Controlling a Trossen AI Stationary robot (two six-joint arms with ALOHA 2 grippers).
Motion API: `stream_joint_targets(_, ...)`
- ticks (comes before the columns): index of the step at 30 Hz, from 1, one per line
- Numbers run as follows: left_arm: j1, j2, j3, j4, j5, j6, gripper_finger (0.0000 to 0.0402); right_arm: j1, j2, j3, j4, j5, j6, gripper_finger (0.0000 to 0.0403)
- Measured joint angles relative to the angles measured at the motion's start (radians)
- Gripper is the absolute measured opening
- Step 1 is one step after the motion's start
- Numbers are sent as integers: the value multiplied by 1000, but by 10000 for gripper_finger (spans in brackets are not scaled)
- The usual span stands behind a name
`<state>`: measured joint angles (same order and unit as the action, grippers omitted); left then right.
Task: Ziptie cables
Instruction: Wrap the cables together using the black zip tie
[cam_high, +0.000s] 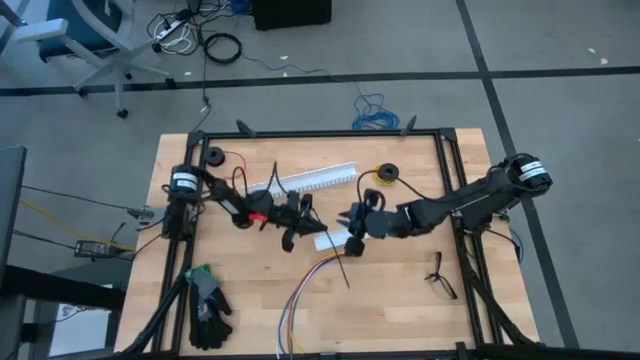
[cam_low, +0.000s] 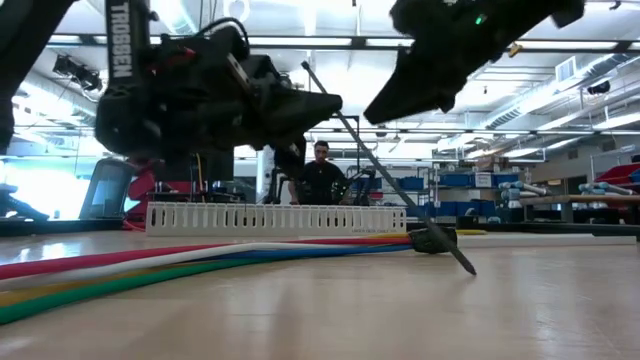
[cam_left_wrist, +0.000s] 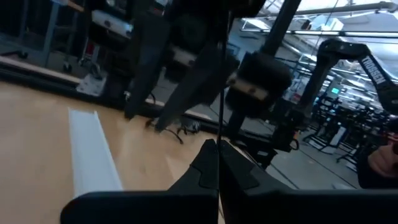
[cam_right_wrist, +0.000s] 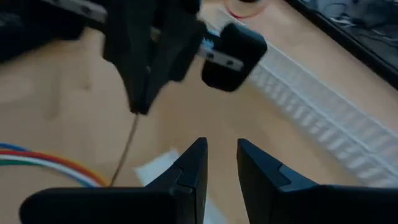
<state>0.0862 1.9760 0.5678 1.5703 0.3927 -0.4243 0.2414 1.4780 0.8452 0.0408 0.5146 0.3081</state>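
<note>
In the high view the left gripper (cam_high: 291, 237) is seen at centre, closed on the ziptie (cam_high: 338, 262), above the cables (cam_high: 300, 300), while in the right wrist view the right gripper (cam_right_wrist: 221, 163) is shown slightly parted, holding nothing.

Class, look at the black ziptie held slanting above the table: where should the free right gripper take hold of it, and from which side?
Probably mid-strip. The ziptie slants from the shut left gripper to the table by the cables, its middle clear. The right gripper, jaws parted, would come from its own side, pinching across the thin strip.
</note>
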Motion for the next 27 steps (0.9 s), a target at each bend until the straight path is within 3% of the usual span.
stream_joint_targets(6,77,-65,5,-24,29,90,0,-69,0,-40,-7,-12,54,75)
stream_joint_targets(11,90,-156,4,-146,19,241,0,-81,-16,-101,-8,-13,162,75)
stream_joint_targets(16,89,-272,2,-392,-65,424,0,-86,-106,-169,0,-8,182,75)
stream_joint_targets(20,75,-347,0,-483,-118,533,0,-107,-194,-232,10,-8,184,75)
stream_joint_targets(27,-1,-392,0,-550,-335,734,0,-152,-238,-359,239,-181,192,75)
